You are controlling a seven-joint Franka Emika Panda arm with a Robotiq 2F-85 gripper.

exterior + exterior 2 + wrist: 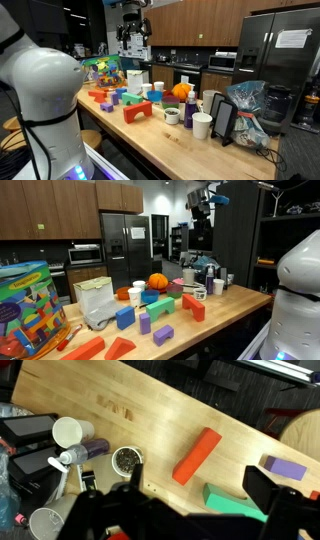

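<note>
so, the gripper (133, 38) is seen hung high over the table (175, 140) in both exterior views, jaws spread wide, nothing held. in all three views is the orange-red block (196, 455) picked out below, standing mid-table between a mug (126, 459) and a purple block (281, 468).

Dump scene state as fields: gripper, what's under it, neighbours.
surface: light wooden tabletop
gripper: black two-finger gripper, open, empty, high above tabletop
under gripper: orange-red arch block, standing upright
nearby: green block, purple block, white mug, white cup
contact: none
</note>
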